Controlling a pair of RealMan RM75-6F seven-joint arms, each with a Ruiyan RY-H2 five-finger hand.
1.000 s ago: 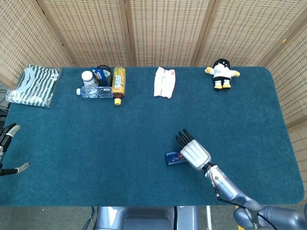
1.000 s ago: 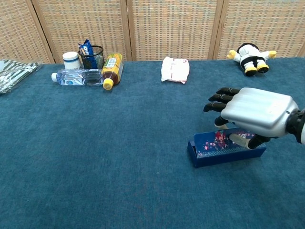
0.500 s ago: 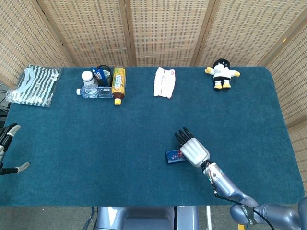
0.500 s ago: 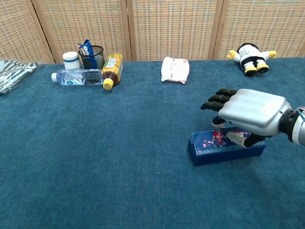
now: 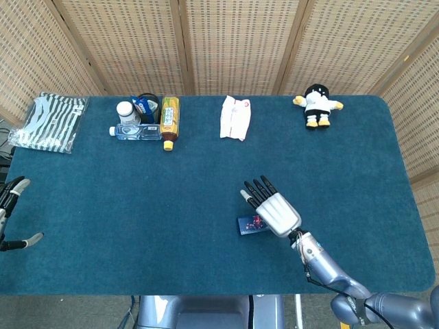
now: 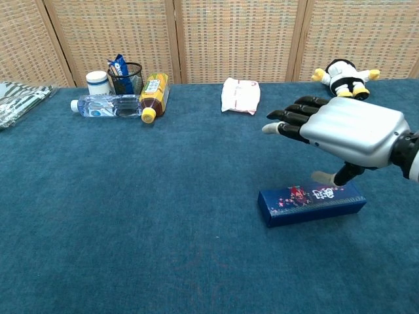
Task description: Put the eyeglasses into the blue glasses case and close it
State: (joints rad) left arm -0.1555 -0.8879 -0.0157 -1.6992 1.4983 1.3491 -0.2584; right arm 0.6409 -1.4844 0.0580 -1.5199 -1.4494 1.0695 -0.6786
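The blue glasses case lies closed on the table at the front right, its lid down and a red and white print on its top; in the head view the case shows partly under my right hand. The eyeglasses are not visible. My right hand hovers above the case with fingers spread and straight, holding nothing, clear of the lid; the same hand shows in the head view. My left hand is at the far left table edge, fingers apart and holding nothing.
At the back left are a clear bottle, a yellow-labelled bottle, a white jar and a mesh cup. A white packet lies at back centre, a plush doll at back right, striped cloth at far left.
The case lid went from open to closed under my right hand. That hand has since lifted off the case and spread its fingers. The left hand stayed put.
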